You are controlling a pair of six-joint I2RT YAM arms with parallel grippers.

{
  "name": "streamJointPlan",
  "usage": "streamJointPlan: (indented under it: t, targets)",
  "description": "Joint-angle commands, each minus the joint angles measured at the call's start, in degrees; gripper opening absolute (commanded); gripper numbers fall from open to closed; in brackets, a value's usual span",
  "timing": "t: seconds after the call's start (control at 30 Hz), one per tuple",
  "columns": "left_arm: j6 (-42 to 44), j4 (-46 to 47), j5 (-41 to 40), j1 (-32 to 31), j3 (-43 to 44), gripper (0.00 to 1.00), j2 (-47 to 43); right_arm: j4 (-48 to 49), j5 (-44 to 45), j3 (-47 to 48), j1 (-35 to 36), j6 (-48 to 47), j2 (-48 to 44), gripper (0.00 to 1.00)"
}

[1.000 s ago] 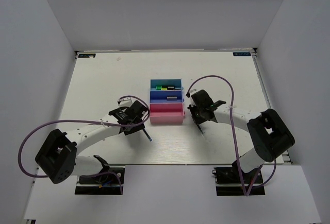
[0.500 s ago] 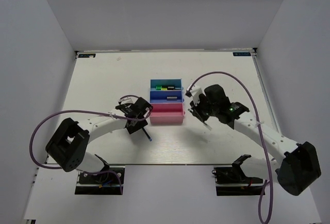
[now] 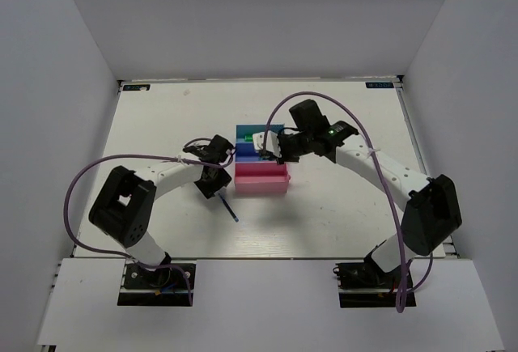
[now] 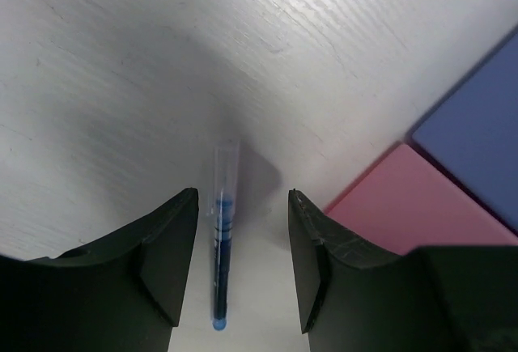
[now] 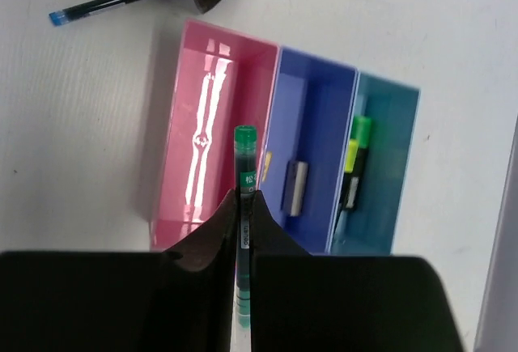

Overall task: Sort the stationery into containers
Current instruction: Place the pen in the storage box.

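Right gripper (image 5: 244, 200) was clamped on the green pen (image 5: 244, 154), hanging over the wall between the pink tray (image 5: 202, 125) and blue tray (image 5: 312, 117). The pen's long axis lined up with the trays' length, so I'd guess just a small nudge toward pink, which sat bare. Left gripper (image 4: 241, 202) was open, straddling the blue pen (image 4: 222, 239) on the counter (image 4: 121, 61), just beside pink's corner.

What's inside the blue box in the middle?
A grey block lies in the blue tray, a small tan piece beside it. The green pen and the right gripper holding it cover the tray's side next to that piece and one corner.
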Motion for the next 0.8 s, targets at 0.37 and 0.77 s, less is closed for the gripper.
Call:
streamJointPlan:
  t: [0.37,0.77]
  targets:
    - [-1.39,1.12,6.12,3.44,-0.36,0.58,4.78,4.68,-7.02,0.53,6.96,0.89,6.12,0.0]
    - [0.19,1.56,7.09,4.32,-3.7,0.11,2.5,15.4,-2.36,-2.72,7.31,8.91,10.6,0.0]
